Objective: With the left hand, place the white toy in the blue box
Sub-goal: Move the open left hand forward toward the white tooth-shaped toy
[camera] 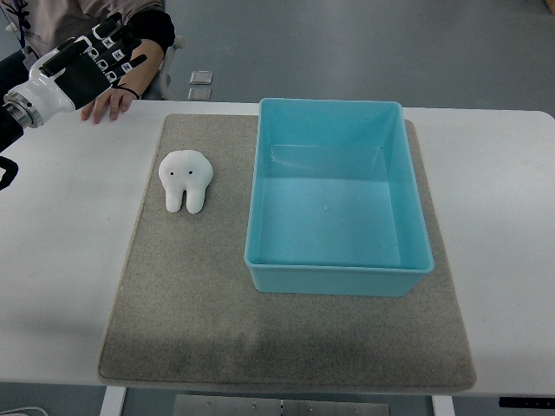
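Observation:
A white tooth-shaped toy (pixel 186 179) with two black eyes lies on the grey mat (pixel 208 303), left of the blue box (pixel 340 276). The box stands on the mat and holds nothing. My left hand (pixel 97 55) is raised at the far left, well up and left of the toy. Its fingers are spread and hold nothing. My right hand is out of view.
A person's hand (pixel 111 102) with a black wristband rests on the white table (pixel 61 260) at its far left edge, just below my left hand. Two small grey squares (pixel 200 84) lie on the floor beyond the table.

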Available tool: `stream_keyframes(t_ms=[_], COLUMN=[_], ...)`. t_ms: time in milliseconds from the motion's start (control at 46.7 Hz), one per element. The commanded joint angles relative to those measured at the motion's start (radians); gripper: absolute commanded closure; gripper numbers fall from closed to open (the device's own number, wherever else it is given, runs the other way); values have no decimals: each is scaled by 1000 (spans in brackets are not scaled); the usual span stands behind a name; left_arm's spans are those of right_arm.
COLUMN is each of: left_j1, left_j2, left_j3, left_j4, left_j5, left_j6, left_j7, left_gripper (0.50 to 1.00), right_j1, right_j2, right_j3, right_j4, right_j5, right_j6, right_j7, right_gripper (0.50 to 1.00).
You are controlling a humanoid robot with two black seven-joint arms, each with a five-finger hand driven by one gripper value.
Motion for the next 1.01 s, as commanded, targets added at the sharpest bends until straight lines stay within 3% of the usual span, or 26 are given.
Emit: stream_keyframes(t_ms=[0, 984], left_j1=[0, -15], left_j2=[-1, -17], left_j3=[1, -7], left_j4=[-4, 16], left_j5=[0, 66], left_j6=[0, -31], left_j7=[-2, -8], left_gripper=[504, 504], right_j1=[0, 0], right_j2=[0, 0], right_j3=[0, 0], right_j4=[0, 0], right_j5=[0, 0], right_j6=[0, 0], right_j7=[0, 0], right_gripper=[564, 564])
